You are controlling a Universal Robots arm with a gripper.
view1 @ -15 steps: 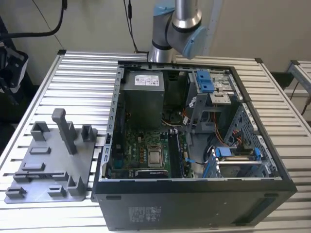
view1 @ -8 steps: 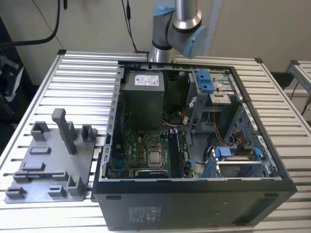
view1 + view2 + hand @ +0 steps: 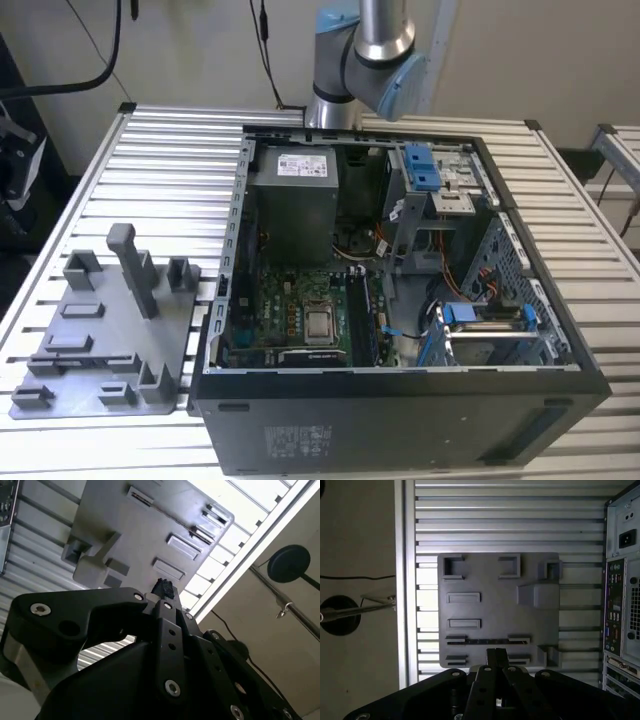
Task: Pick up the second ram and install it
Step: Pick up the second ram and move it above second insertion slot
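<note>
Noted gripper (image 3: 496, 654) pressed together, empty, above grey tray (image 3: 492, 587). The second ram (image 3: 487, 641) stood on edge in 1 tray slot (light, stiff, fragile); judged best pinched mid-length by its top edge.

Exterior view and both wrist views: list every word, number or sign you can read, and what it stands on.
White label on the power supply: print too small to read.
Pale sticker on the computer case: blurred, unreadable.
Grey tray, in both wrist views: no text.
</note>
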